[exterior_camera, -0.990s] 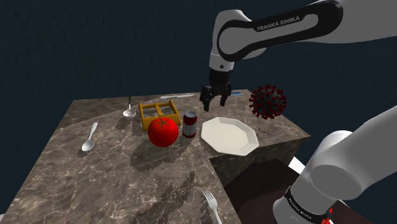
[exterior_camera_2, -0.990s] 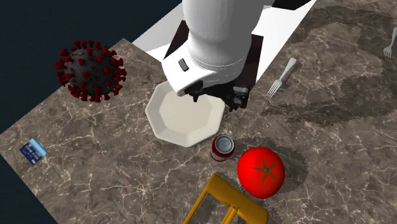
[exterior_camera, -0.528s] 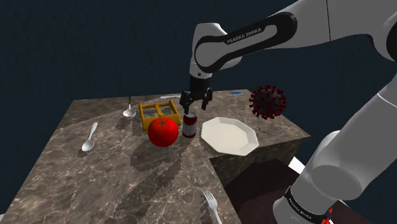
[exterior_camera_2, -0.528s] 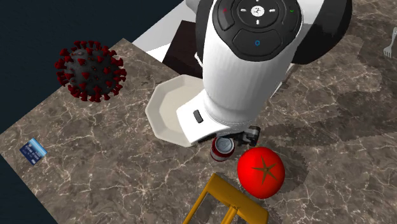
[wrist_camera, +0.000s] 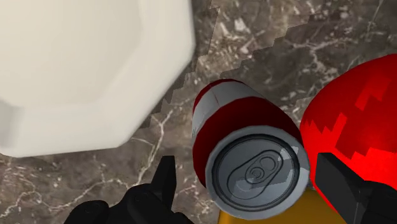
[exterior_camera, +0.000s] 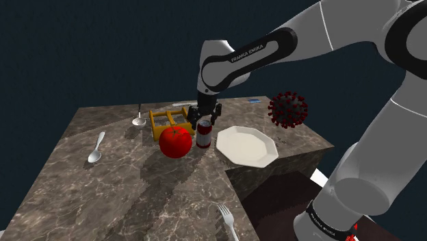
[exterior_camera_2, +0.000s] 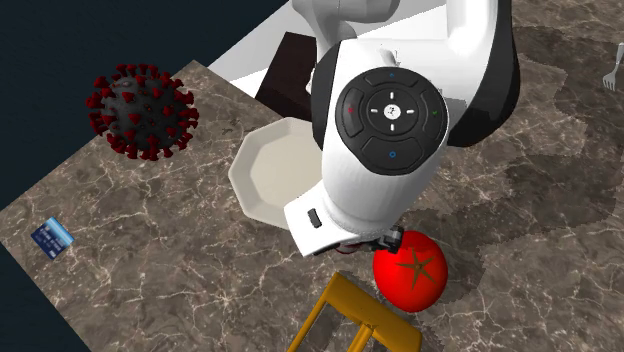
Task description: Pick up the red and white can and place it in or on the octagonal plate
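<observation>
Two fingers of the pincer [wrist_camera: 249, 175] stand wide apart, one on each side of the red and white can [wrist_camera: 251, 146] (silver top up). In the shoulder view's middle the can stands on the desk [exterior_camera: 102, 185], red tomato [exterior_camera: 176, 142] left, octagonal plate [exterior_camera: 246, 145] right.

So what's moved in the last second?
The hand swung from beside the plate toward the shoulder view's left and came down over the red and white can. Its open fingers now flank the can without touching it, so nothing is gripped yet. The can, plate and tomato have not moved.
</observation>
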Available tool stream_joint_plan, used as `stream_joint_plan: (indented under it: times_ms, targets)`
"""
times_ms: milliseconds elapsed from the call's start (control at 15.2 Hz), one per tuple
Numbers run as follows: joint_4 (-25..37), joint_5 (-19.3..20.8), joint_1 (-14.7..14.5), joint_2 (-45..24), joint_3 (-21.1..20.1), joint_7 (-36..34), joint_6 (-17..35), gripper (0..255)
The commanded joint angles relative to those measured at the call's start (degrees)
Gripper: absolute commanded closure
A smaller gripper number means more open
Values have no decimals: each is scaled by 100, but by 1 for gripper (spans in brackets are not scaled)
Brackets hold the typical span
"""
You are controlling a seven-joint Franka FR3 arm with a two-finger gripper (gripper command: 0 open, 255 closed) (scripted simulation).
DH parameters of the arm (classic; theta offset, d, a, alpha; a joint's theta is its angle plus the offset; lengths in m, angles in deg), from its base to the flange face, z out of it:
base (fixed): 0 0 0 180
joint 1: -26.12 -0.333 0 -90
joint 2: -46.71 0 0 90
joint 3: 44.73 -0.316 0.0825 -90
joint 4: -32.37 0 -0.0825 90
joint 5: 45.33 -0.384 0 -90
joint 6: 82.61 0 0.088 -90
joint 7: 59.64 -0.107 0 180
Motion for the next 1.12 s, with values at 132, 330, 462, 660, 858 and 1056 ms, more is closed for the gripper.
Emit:
stream_joint_plan:
  times_ms: [132, 330, 462, 660, 858, 1056]
  targets:
    - [-72, 5, -6, -51, -7, -10, 127, 0]
    - [-72, 5, -6, -51, -7, -10, 127, 0]
    - [-72, 5, -6, -51, -7, -10, 126, 0]
    - [-72, 5, -6, -51, -7, -10, 126, 255]
    - [-70, 5, -6, -52, -7, -10, 125, 255]
    - [-72, 5, -6, -51, -7, -10, 125, 255]
